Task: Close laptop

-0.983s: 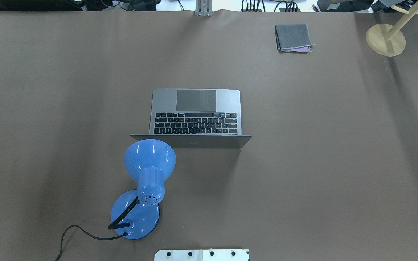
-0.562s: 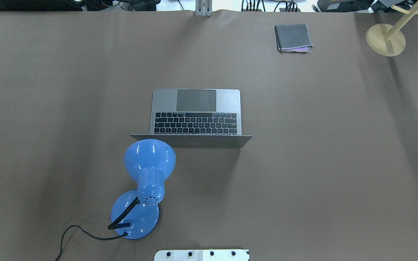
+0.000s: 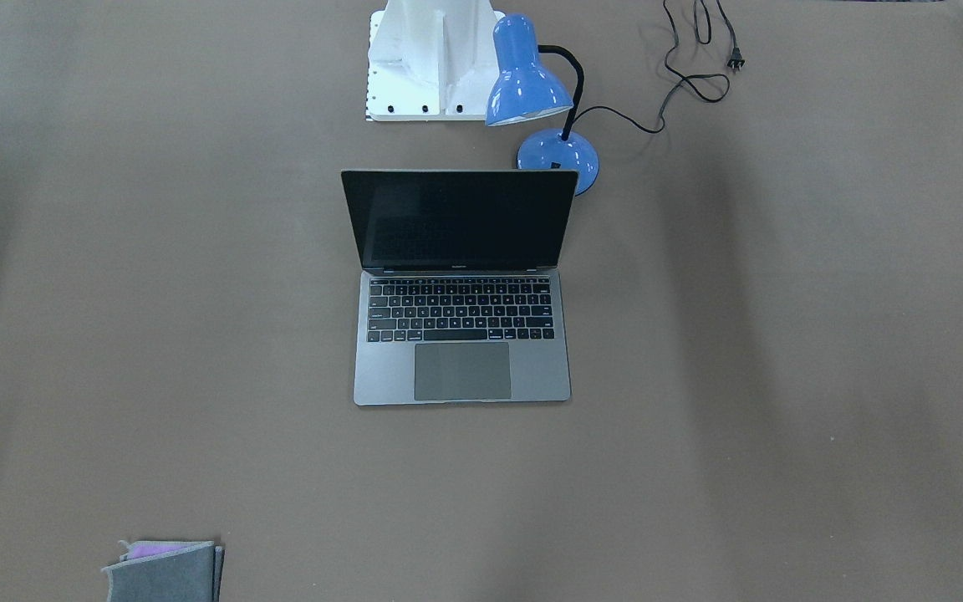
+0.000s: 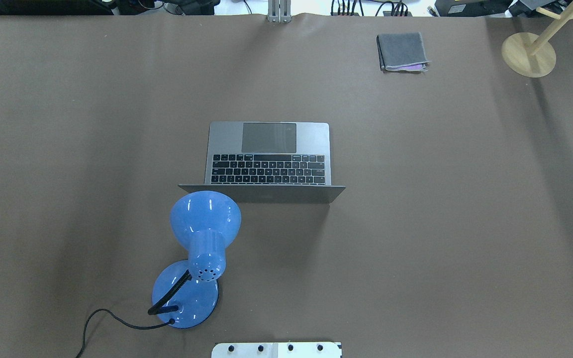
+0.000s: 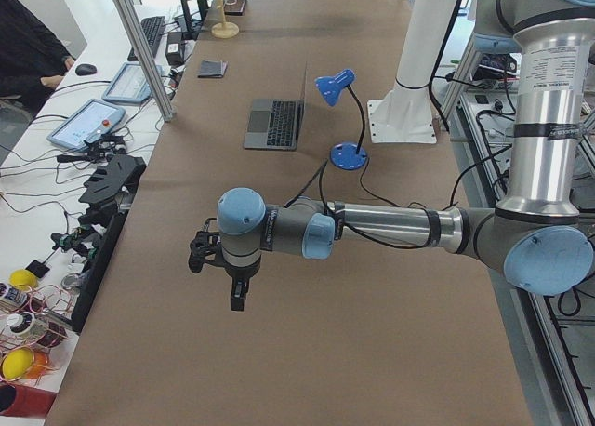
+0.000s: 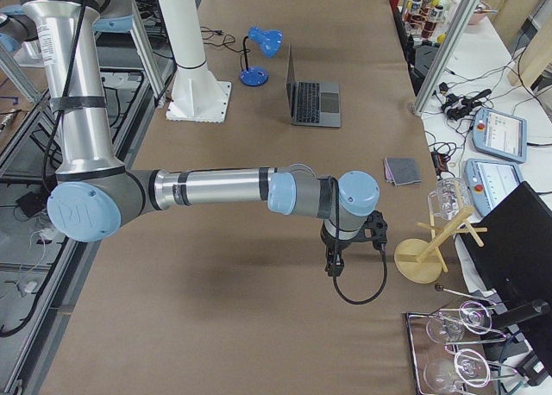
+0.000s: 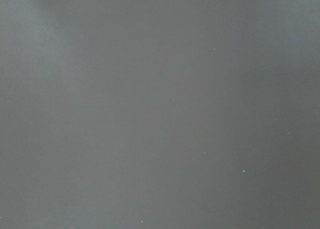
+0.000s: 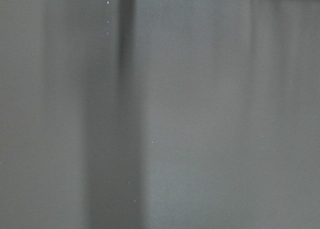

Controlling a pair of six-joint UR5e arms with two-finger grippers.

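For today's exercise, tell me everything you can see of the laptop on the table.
The laptop is slim, grey and metal-looking, standing open with its lid near upright. Its screen is dark with a black border; the keyboard is black, the trackpad large and grey. It sits mid-table, screen facing away from the robot. Only the brown table touches it.

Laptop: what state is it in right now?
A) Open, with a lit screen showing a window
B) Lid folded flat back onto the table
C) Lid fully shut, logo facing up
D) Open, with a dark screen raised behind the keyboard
D: the laptop stands open on the table, its black screen raised behind the exposed keyboard and trackpad, unlit.
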